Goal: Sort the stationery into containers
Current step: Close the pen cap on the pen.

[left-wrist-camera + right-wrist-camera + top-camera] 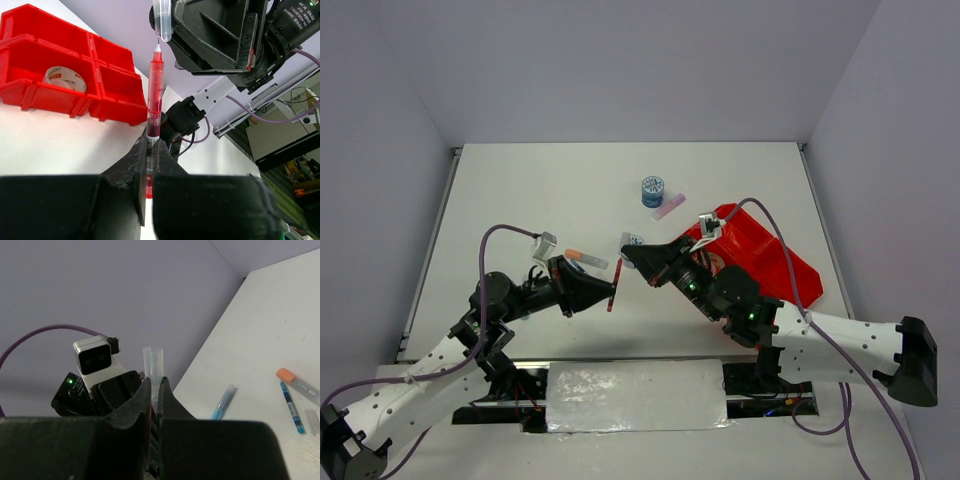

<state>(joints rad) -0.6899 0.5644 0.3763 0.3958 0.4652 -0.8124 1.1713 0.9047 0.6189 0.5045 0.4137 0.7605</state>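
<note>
My left gripper (609, 293) (148, 145) is shut on a red pen (155, 95), held off the table with its bare tip up. My right gripper (626, 257) (154, 382) is shut on a clear pen cap (153, 362). That cap (162, 22) hangs just above the pen tip, not touching it. The red divided tray (775, 255) (30, 97) lies at the right, with a clear tape ring (65, 79) in one compartment. A blue-white roll (652, 191) and a pink stick (669, 206) lie behind the grippers.
An orange-tipped marker (586, 259) (299, 384), a blue pen (292, 407) and a light blue pen (223, 402) lie loose on the white table. Walls close the table at the back and sides. The two arms meet at the table's middle.
</note>
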